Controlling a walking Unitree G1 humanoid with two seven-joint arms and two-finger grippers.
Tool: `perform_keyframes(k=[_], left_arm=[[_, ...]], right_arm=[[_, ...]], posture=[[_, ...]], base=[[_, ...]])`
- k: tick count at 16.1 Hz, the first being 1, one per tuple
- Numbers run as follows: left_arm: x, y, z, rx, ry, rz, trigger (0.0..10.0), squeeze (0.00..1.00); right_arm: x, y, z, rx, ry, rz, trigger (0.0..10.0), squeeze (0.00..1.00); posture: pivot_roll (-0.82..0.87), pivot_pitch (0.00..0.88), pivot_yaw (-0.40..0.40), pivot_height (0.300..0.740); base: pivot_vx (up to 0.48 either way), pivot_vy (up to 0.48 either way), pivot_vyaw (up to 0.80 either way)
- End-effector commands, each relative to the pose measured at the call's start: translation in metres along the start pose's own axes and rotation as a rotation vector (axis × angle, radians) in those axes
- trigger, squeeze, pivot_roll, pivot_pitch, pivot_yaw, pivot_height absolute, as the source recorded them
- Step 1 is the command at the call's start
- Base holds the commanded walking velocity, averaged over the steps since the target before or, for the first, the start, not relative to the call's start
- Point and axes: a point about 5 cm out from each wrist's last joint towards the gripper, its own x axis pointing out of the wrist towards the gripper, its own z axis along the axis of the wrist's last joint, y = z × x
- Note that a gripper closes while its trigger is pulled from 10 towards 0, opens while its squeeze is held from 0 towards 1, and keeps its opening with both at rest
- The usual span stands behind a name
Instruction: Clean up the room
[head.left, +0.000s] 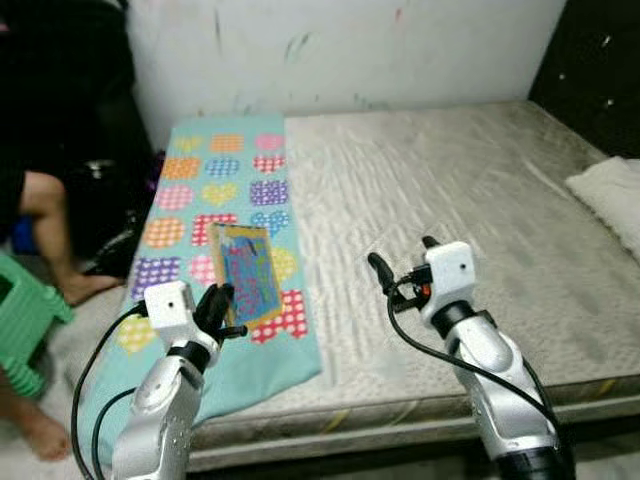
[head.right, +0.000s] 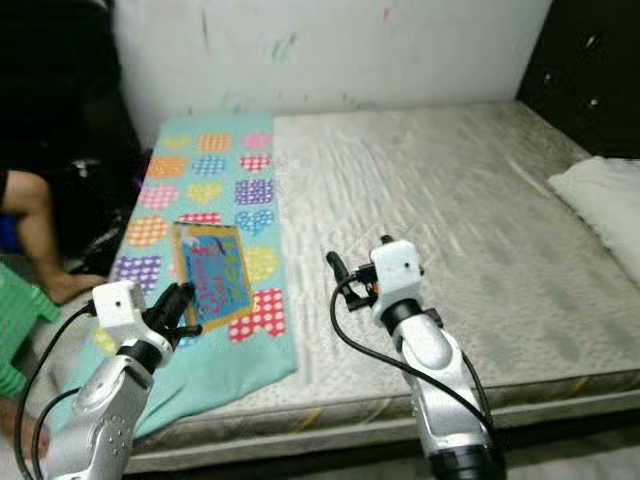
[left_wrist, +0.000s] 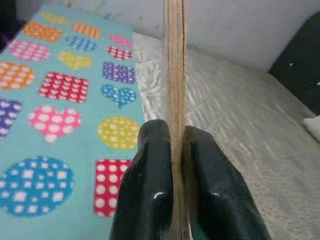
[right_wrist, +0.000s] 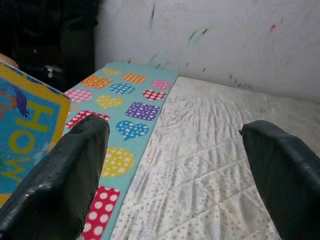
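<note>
Currently your left gripper (head.left: 222, 310) is clamped on the board book's (head.left: 246, 273) edge, held above the heart blanket (head.left: 215, 190); right gripper (head.left: 405, 262) gapes empty beside it. Keep the 2 fingers tight, book upright.

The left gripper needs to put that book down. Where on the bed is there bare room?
Broad bare mattress lies between the heart-patterned blanket and the pillow. The left gripper holds the book over the blanket's near end, with the right gripper nearby.
</note>
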Motion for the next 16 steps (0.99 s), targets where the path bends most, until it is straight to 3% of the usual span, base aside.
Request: perform_keyframes(k=[1, 7, 16], left_arm=[[0.0025, -0.0081, 0.0095, 0.029, -0.050, -0.033, 10.0, 0.00], [0.0025, -0.0101, 0.0090, 0.015, -0.043, -0.051, 10.0, 0.00], [0.0021, -0.0105, 0.0073, 0.010, -0.035, -0.048, 10.0, 0.00]], right_arm=[[-0.0011, -0.0017, -0.0001, -0.012, 0.003, -0.018, 10.0, 0.00], [-0.0029, 0.0029, -0.0027, -0.014, 0.007, 0.011, 10.0, 0.00], [-0.0050, 0.0054, -0.0033, -0.024, 0.007, 0.053, 10.0, 0.00]], posture=[[-0.18, 0.000, 0.016, 0.740], [-0.18, 0.000, 0.021, 0.740], [-0.18, 0.000, 0.017, 0.740]], base=[[0.000, 0.000, 0.00], [0.000, 0.000, 0.00], [0.000, -0.459, 0.00]])
